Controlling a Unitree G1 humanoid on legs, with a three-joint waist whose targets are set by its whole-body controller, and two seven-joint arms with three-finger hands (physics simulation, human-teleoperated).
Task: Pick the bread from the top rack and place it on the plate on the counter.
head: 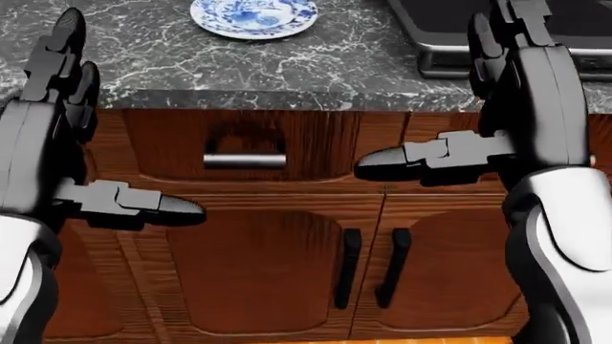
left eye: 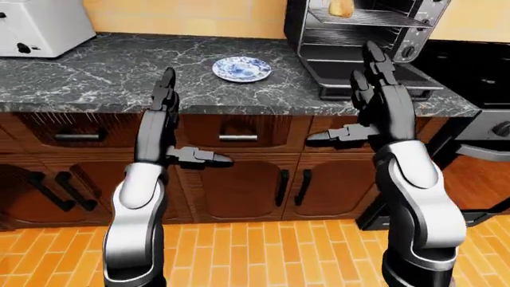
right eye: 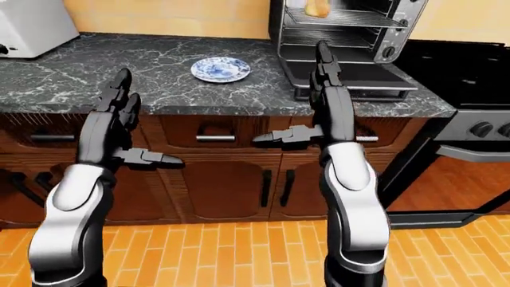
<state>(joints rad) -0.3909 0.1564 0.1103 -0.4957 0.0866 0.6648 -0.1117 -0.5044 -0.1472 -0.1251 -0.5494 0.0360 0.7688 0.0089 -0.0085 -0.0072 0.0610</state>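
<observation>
Marble counter (left eye: 95,78) ran across the upper frame. Toaster oven (left eye: 363,36) stood open at upper right, bread (left eye: 341,7) on its top rack. Blue plate (left eye: 241,68) sat just left of it. My left hand (left eye: 165,101) and right hand (left eye: 375,78) were raised, fingers spread, holding nothing.

Bread (left eye: 341,7) and toaster oven (left eye: 363,36) cut off at top
</observation>
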